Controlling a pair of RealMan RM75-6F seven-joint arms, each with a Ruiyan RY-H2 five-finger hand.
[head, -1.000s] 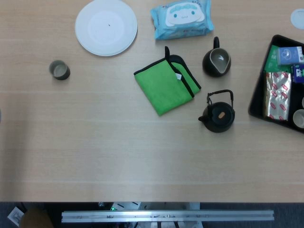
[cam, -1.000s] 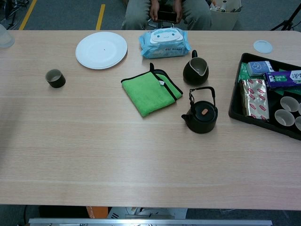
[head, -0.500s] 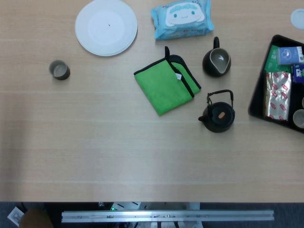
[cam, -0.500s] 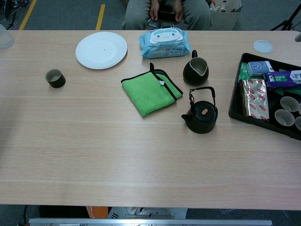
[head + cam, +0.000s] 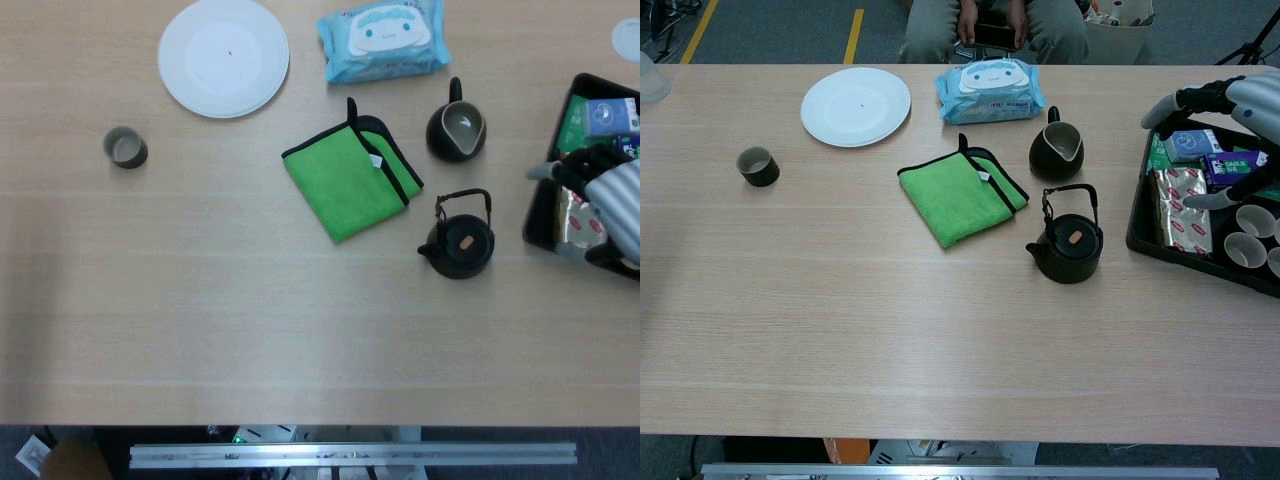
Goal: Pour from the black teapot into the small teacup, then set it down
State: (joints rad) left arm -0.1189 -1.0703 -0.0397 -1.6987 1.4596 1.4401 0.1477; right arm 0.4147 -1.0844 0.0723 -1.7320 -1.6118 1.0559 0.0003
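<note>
The black teapot [image 5: 459,242] [image 5: 1069,245] stands upright on the table right of centre, handle raised, spout to the left. The small dark teacup [image 5: 125,147] [image 5: 757,166] sits alone far to the left. My right hand [image 5: 600,192] [image 5: 1225,120] hovers over the black tray at the right edge, fingers spread apart, holding nothing, well right of the teapot. My left hand appears in neither view.
A black pitcher [image 5: 457,128] stands just behind the teapot. A green cloth [image 5: 350,180] lies to its left. A white plate [image 5: 223,56] and a wipes pack [image 5: 382,38] sit at the back. The black tray [image 5: 1145,215] holds packets and cups.
My right hand has come into view from the right edge and now hangs over the tray. Nothing on the table has moved.
</note>
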